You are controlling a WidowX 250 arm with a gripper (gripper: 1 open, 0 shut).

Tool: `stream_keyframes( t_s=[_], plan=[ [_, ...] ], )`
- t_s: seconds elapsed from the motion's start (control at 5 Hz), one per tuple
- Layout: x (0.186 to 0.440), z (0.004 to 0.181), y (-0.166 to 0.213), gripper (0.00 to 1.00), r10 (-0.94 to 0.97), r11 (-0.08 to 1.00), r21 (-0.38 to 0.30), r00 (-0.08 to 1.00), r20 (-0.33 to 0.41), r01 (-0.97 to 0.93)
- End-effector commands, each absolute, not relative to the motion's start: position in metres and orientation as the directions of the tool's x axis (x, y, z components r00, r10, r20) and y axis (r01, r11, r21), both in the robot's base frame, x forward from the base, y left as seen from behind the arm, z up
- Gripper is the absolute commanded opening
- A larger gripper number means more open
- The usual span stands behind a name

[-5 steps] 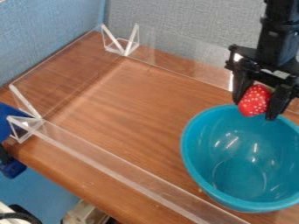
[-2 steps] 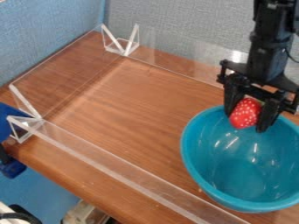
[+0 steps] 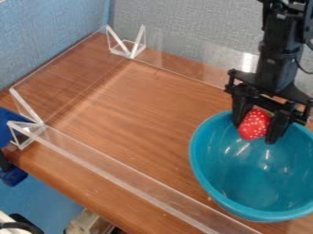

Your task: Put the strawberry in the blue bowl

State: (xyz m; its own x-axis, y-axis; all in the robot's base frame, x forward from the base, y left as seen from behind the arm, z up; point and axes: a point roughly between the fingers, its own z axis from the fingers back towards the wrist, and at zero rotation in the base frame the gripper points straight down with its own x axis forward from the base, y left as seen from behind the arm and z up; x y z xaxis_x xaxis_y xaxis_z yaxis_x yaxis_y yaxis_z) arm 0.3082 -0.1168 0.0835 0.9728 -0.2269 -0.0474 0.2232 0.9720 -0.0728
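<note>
A small bright red strawberry point(image 3: 254, 124) hangs between the black fingers of my gripper point(image 3: 255, 129), which points straight down and is shut on it. Berry and fingers sit just over the far rim of the large glossy teal-blue bowl point(image 3: 232, 178), above its inner wall. The bowl stands at the table's right front corner, and its hollow holds nothing else that I can see.
The brown wooden table point(image 3: 134, 105) is ringed by a low clear plastic wall point(image 3: 98, 160) with white corner brackets point(image 3: 126, 41). A blue backdrop rises behind. The black arm point(image 3: 281, 41) comes down from the upper right.
The gripper has sunk with the strawberry and shifted slightly left, from above the bowl's far rim down to rim level.
</note>
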Motion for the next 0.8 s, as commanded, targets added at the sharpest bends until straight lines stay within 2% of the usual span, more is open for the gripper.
stream_keyframes(
  t_s=[0.0,0.4,0.6],
  plan=[
    [0.311,0.089,-0.123,0.00,-0.235,0.969,-0.080,0.972,-0.012,0.233],
    [0.307,0.059,-0.138,0.00,-0.266,0.961,-0.090,0.963,-0.050,0.261],
    [0.303,0.051,-0.141,0.00,-0.271,0.960,-0.092,0.961,-0.061,0.265]
  ],
)
